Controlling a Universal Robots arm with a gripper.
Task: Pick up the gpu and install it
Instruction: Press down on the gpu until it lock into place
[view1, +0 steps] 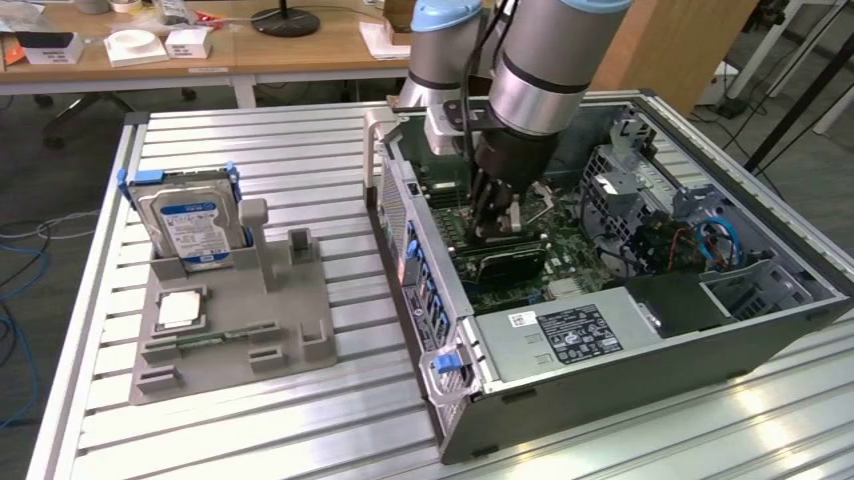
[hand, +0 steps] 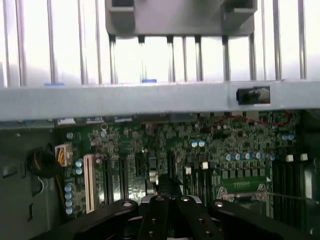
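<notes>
Slatted metal surface (view1: 267, 420) carries an open computer case (view1: 614, 350) and a grey holder (view1: 227, 330) with a hard drive (view1: 187, 225). Inside the case the end effector (view1: 497, 225) hangs closed over the motherboard (hand: 165, 145) — the gpu (view1: 507, 262), a dark card below, is mostly hidden.

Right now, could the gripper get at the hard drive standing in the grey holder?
Probably yes. The gripper is down inside the open computer case, but the hard drive stands upright, with nothing above it.

The arm (view1: 541, 75) is silver tube with pale blue joint caps. Its gripper (view1: 497, 222) is black, with small screws along the fingers (hand: 150, 215).
</notes>
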